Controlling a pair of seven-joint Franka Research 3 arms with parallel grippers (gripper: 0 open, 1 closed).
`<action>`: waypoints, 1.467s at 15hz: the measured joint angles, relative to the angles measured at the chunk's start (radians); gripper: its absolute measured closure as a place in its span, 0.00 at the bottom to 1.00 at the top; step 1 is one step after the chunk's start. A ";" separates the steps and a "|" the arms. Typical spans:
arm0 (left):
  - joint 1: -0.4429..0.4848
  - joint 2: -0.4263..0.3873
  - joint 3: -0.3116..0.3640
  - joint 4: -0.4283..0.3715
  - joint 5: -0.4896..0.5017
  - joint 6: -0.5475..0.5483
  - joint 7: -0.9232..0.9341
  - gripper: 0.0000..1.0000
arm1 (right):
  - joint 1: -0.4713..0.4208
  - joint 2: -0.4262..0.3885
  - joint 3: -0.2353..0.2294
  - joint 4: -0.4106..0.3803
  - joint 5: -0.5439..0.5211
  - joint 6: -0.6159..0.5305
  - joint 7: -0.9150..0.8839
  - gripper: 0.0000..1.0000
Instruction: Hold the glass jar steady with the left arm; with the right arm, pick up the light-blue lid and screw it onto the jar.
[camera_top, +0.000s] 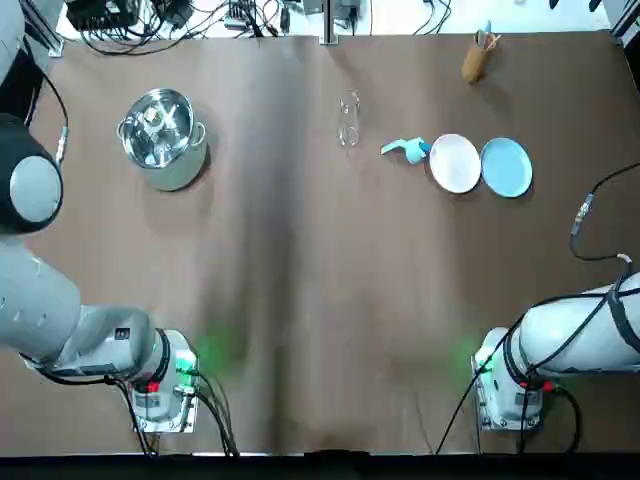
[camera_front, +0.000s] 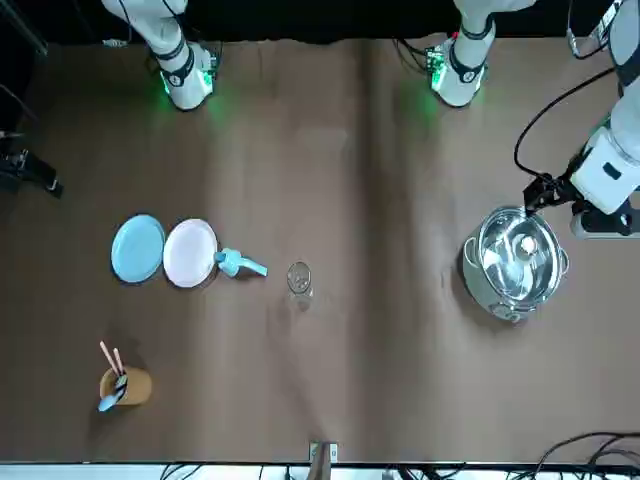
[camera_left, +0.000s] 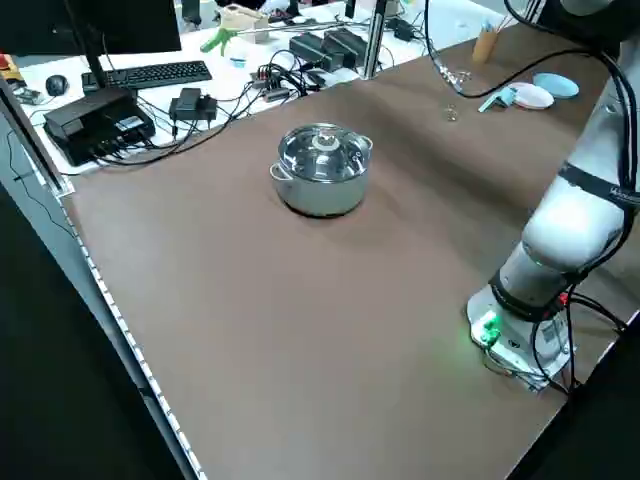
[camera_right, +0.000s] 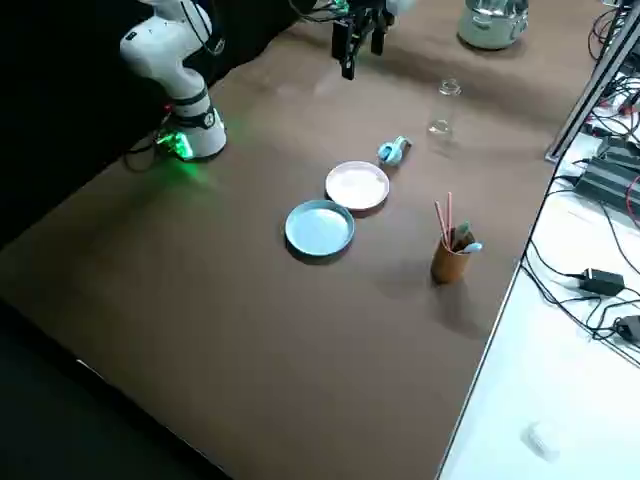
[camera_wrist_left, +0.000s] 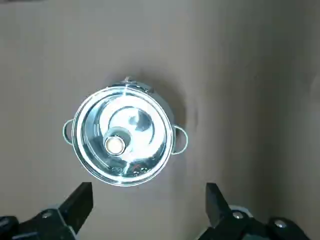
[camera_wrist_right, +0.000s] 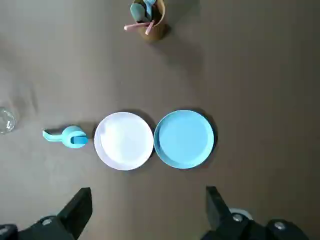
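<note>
glass jar (camera_wrist_right: 5, 120) cut off at right wrist view's edge, cup (camera_wrist_right: 155, 31) contents indistinct

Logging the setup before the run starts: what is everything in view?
glass jar: one, clear, middle of table's far half
scoop-shaped item: one, light blue, between jar and white plate
white plate: one, white, right of middle
light-blue plate: one, light blue, beside white plate
cup: one, brown, holding utensils, far right corner
lidded pot: one, steel, far left
table: one, brown
cables: several, black, beyond far edge
left gripper: one, black, open, raised near pot
right gripper: one, black, open, raised near plates
</note>
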 joint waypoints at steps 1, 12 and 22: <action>0.001 0.000 0.003 0.000 0.000 -0.001 0.003 0.00 | 0.000 0.000 0.000 0.000 0.000 0.000 0.000 0.00; -0.013 0.030 -0.009 -0.006 -0.029 -0.008 0.050 0.00 | 0.001 0.000 0.001 0.000 0.000 0.000 0.000 0.00; 0.018 0.174 -0.019 0.013 -0.452 -0.001 0.133 0.00 | 0.021 0.072 0.009 -0.027 0.174 0.065 0.000 0.00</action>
